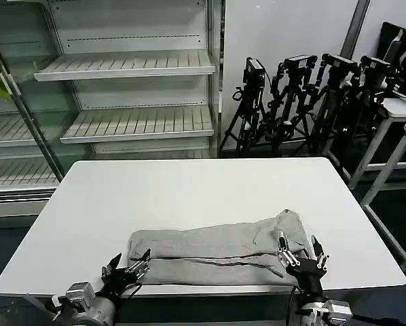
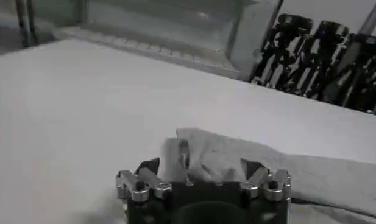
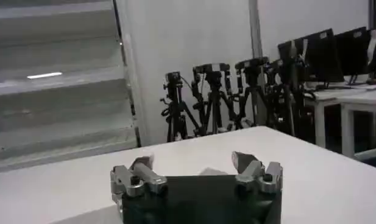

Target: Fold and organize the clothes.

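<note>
Grey soft fabric, a T-shirt already doubled into a long band, lies along the near edge of the white table, its long axis running left to right between the robot's two arms. At the near left corner of the band the left gripper sits low at the table's lip, its fingers spread, with the shirt's end lying just ahead of them and toward the robot's right. At the opposite end the right gripper stands at the near right corner, fingers likewise parted and pointing up over the bunched sleeve; each arm is thus nearest its own end of the band, and any next fold would probably turn on the left alone closing at its corner while the right stays open. Seen from the left wrist, the left gripper has a raised fold of the T-shirt sitting between its open fingers, though whether the cloth touches either pad is hard to say at this angle. From the right wrist, the right gripper shows open fingers with bare table beyond them, the shirt lying below the lens. Farther back stand empty store shelves and a row of black tripods.
</note>
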You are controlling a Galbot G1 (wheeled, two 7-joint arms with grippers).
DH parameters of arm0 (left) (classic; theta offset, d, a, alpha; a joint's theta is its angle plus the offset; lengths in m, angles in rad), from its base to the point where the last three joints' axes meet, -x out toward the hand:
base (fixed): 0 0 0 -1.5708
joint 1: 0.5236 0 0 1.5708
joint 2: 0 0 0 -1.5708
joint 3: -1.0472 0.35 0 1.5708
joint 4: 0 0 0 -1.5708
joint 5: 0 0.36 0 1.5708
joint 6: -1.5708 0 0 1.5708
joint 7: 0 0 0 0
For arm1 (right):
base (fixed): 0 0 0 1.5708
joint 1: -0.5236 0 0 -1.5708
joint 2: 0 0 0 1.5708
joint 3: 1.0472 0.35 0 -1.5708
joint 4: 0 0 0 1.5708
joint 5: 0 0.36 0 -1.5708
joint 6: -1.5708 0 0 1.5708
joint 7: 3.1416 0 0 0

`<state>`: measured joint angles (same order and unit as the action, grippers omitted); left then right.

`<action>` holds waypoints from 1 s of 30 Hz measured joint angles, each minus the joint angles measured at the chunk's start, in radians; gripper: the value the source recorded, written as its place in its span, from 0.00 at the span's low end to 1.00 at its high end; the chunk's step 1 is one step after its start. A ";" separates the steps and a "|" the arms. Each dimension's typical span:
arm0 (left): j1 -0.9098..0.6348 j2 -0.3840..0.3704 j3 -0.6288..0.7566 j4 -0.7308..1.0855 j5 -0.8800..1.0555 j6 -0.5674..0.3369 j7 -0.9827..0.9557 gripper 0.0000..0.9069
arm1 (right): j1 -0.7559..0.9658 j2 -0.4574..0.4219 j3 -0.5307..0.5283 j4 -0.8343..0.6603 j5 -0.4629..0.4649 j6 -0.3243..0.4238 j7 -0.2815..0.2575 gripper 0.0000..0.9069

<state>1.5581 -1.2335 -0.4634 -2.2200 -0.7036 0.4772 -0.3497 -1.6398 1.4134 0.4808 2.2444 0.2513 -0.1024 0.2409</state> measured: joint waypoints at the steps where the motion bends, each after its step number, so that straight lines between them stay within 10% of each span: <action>1: -0.002 -0.008 0.003 0.005 -0.008 0.000 -0.003 1.00 | -0.005 0.001 0.001 0.004 0.000 0.003 0.000 1.00; 2: -0.005 -0.017 0.006 0.011 -0.014 0.000 -0.005 0.91 | -0.010 0.001 0.003 0.009 0.000 0.007 0.000 1.00; 3: -0.008 -0.023 0.009 0.016 -0.019 -0.002 -0.006 0.31 | -0.017 0.001 0.005 0.013 -0.001 0.010 0.000 1.00; 4: -0.011 -0.028 0.012 0.021 -0.024 -0.004 -0.008 0.07 | -0.022 0.001 0.008 0.016 0.000 0.012 0.000 1.00; 30: -0.051 -0.073 0.004 0.080 -0.179 -0.028 -0.013 0.06 | -0.075 0.015 0.016 0.061 0.006 0.030 0.009 1.00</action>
<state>1.5072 -1.3064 -0.4591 -2.1403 -0.8822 0.4487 -0.3626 -1.7146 1.4282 0.4966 2.3054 0.2577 -0.0725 0.2502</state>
